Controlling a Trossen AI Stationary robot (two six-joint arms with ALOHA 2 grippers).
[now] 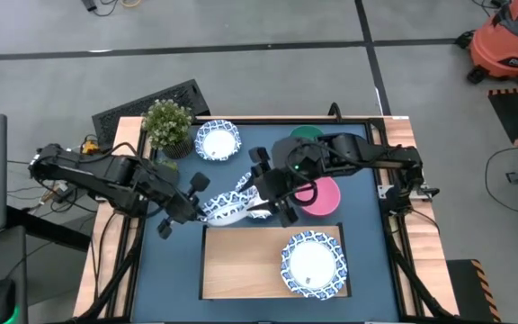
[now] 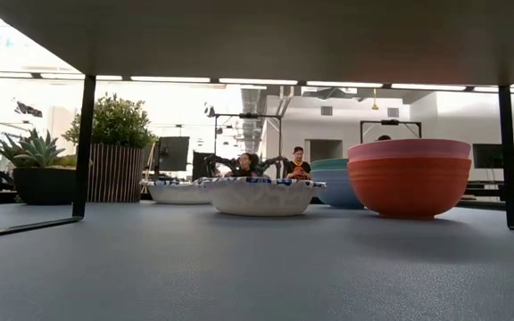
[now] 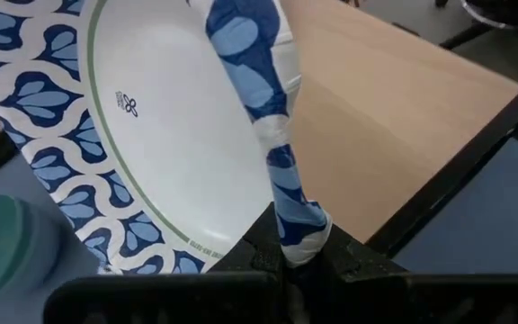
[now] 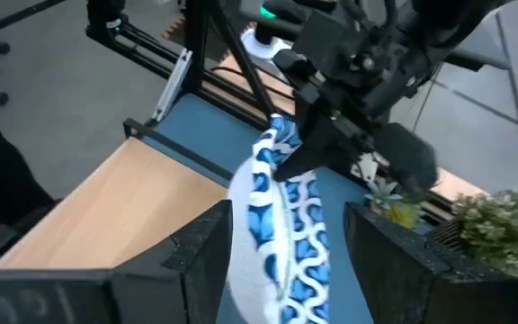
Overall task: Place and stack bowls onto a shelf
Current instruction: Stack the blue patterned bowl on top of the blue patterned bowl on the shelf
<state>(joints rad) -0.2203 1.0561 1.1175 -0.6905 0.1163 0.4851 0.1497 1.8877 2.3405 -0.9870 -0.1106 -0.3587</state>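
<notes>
While the patterned bowl [image 1: 226, 205] is pinched at its rim by the closed left gripper [image 1: 196, 200], the right gripper [image 1: 272, 200] is partly open around it. Its rim looks thin and bendable — a light, flimsy thing — best taken at the edge. It hangs tilted, just behind the shelf [image 1: 241, 265].

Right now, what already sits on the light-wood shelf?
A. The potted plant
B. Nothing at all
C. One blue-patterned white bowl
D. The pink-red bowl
C: in the high view one blue-patterned bowl sits on the right part of the shelf, while the pink-red bowl and the potted plant stand on the dark blue surface.
</notes>
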